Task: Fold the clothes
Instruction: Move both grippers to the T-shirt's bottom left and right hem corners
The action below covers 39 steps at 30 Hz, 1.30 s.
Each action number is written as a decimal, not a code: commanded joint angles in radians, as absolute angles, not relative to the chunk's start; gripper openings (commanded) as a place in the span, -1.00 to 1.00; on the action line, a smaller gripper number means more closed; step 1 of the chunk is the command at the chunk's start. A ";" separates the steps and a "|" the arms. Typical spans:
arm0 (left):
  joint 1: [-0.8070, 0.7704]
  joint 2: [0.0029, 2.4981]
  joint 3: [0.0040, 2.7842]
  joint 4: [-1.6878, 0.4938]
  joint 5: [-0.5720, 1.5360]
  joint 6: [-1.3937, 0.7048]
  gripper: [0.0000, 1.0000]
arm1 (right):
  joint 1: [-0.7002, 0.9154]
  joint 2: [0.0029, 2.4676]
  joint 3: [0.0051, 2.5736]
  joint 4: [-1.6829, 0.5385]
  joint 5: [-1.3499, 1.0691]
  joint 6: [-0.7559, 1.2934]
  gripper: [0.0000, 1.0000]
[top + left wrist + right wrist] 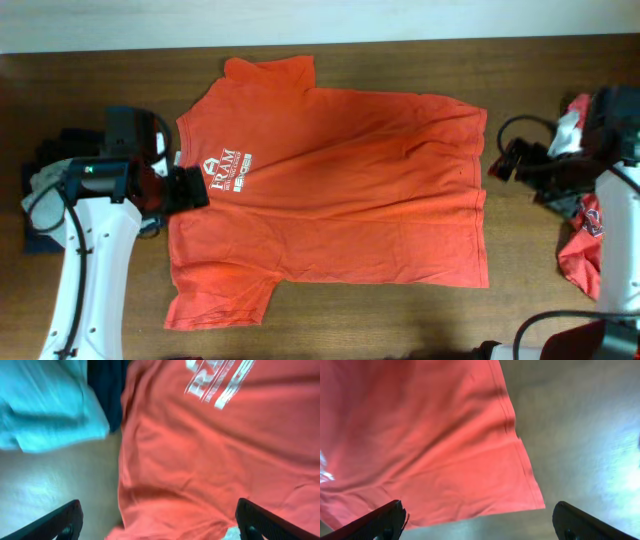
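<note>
Tabletop (400, 320): T-shirt (350, 190) lies under open left end effector (192, 188), beside open right end effector (500, 160).

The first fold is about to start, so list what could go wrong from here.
1. The left gripper, open over the collar end of the T-shirt, is near the pale grey garment; its pinch might catch that too.
2. The right gripper hangs open just off the hem; closing there could miss the cloth.
3. Creases run across the T-shirt, so a fold may come out uneven.
</note>
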State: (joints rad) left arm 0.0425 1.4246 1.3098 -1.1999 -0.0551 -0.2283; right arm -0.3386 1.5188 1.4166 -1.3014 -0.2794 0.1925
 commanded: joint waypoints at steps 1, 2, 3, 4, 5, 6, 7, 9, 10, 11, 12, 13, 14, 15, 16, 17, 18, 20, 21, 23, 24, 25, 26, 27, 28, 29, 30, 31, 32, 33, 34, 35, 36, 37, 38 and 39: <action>0.042 1.427 1.214 -1.207 -0.023 -0.300 0.95 | -0.333 1.531 1.284 -1.269 -0.266 0.211 0.97; 0.042 1.427 1.182 -1.199 -0.003 -0.300 0.95 | -0.333 1.531 1.244 -1.254 -0.269 0.211 0.98; 0.042 1.427 1.148 -1.189 0.021 -0.303 0.96 | -0.333 1.531 1.197 -1.237 -0.273 0.211 0.97; 0.043 1.427 1.122 -1.182 0.034 -0.303 0.96 | -0.333 1.531 1.164 -1.223 -0.278 0.211 0.97; 0.044 1.427 1.092 -1.173 0.043 -0.307 0.96 | -0.333 1.531 1.123 -1.205 -0.280 0.210 0.97; 0.045 1.427 1.066 -1.171 0.042 -0.323 0.98 | -0.333 1.531 1.086 -1.187 -0.281 0.210 0.97; 0.053 1.427 1.019 -1.171 0.043 -0.340 0.98 | -0.333 1.531 1.021 -1.154 -0.286 0.210 0.97; 0.064 1.427 0.976 -1.171 0.047 -0.358 0.98 | -0.333 1.531 0.971 -1.134 -0.299 0.195 0.97; 0.070 1.427 0.952 -1.171 0.056 -0.368 0.98 | -0.333 1.531 0.944 -1.123 -0.308 0.187 0.97; 0.079 1.427 0.908 -1.166 0.082 -0.386 0.98 | -0.333 1.531 0.903 -1.108 -0.307 0.179 0.97; 0.081 1.427 0.886 -1.159 0.083 -0.398 0.98 | -0.333 1.531 0.879 -1.095 -0.307 0.172 0.97; 0.082 1.427 0.864 -1.150 0.083 -0.401 0.98 | -0.333 1.531 0.863 -1.085 -0.307 0.166 0.97; 0.084 1.427 0.844 -1.136 0.083 -0.402 0.98 | -0.333 1.531 0.848 -1.074 -0.308 0.164 0.97; 0.084 1.427 0.825 -1.124 0.078 -0.417 0.98 | -0.333 1.531 0.835 -1.065 -0.308 0.164 0.97; 0.085 1.427 0.813 -1.114 0.070 -0.430 0.98 | -0.333 1.531 0.825 -1.056 -0.308 0.160 0.97; 0.087 1.427 0.802 -1.107 0.050 -0.450 0.98 | -0.333 1.531 0.815 -1.048 -0.311 0.154 0.97; 0.093 1.427 0.793 -1.103 0.020 -0.467 0.98 | -0.333 1.531 0.809 -1.045 -0.311 0.154 0.97; 0.104 1.427 0.786 -1.103 -0.035 -0.484 0.98 | -0.333 1.531 0.805 -1.046 -0.311 0.154 0.97; 0.111 1.427 0.786 -1.103 -0.052 -0.485 0.98 | -0.333 1.531 0.805 -1.046 -0.311 0.154 0.97; 0.130 1.427 0.785 -1.089 -0.061 -0.485 0.98 | -0.333 1.531 0.805 -1.043 -0.311 0.154 0.98; 0.134 1.427 0.781 -1.083 -0.060 -0.485 0.98 | -0.333 1.531 0.805 -1.042 -0.311 0.154 0.97; 0.134 1.427 0.775 -1.073 -0.061 -0.485 0.98 | -0.333 1.531 0.805 -1.042 -0.311 0.154 0.97; 0.134 1.427 0.766 -1.064 -0.060 -0.485 0.98 | -0.333 1.531 0.805 -1.042 -0.311 0.154 0.97; 0.134 1.427 0.755 -1.050 -0.060 -0.485 0.98 | -0.333 1.531 0.805 -1.042 -0.311 0.154 0.97; 0.141 1.427 0.753 -1.047 -0.053 -0.481 0.98 | -0.333 1.531 0.805 -1.043 -0.311 0.154 0.97; 0.148 1.427 0.753 -1.046 -0.053 -0.482 0.99 | -0.333 1.531 0.805 -1.042 -0.311 0.154 0.98; 0.153 1.427 0.752 -1.044 -0.055 -0.481 0.98 | -0.333 1.531 0.805 -1.040 -0.311 0.154 0.97; 0.160 1.430 0.750 -1.040 -0.057 -0.481 0.98 | -0.333 1.531 0.805 -1.039 -0.311 0.154 0.97; 0.165 1.430 0.748 -1.037 -0.055 -0.482 0.98 | -0.333 1.531 0.805 -1.039 -0.311 0.154 0.97; 0.174 1.432 0.746 -1.036 -0.044 -0.482 0.98 | -0.333 1.531 0.805 -1.039 -0.311 0.154 0.97; 0.184 1.432 0.742 -1.032 -0.016 -0.482 0.98 | -0.333 1.531 0.805 -1.039 -0.311 0.154 0.97; 0.189 1.432 0.739 -1.026 0.003 -0.482 0.98 | -0.333 1.531 0.805 -1.039 -0.311 0.154 0.98; 0.196 1.432 0.734 -1.013 0.026 -0.482 0.98 | -0.333 1.531 0.805 -1.039 -0.311 0.154 0.97; 0.203 1.432 0.725 -0.994 0.050 -0.482 0.98 | -0.333 1.531 0.805 -1.038 -0.311 0.154 0.97; 0.208 1.432 0.715 -0.977 0.067 -0.482 0.98 | -0.333 1.531 0.805 -1.037 -0.311 0.154 0.97; 0.215 1.434 0.696 -0.949 0.093 -0.482 0.98 | -0.333 1.531 0.805 -1.036 -0.311 0.154 0.98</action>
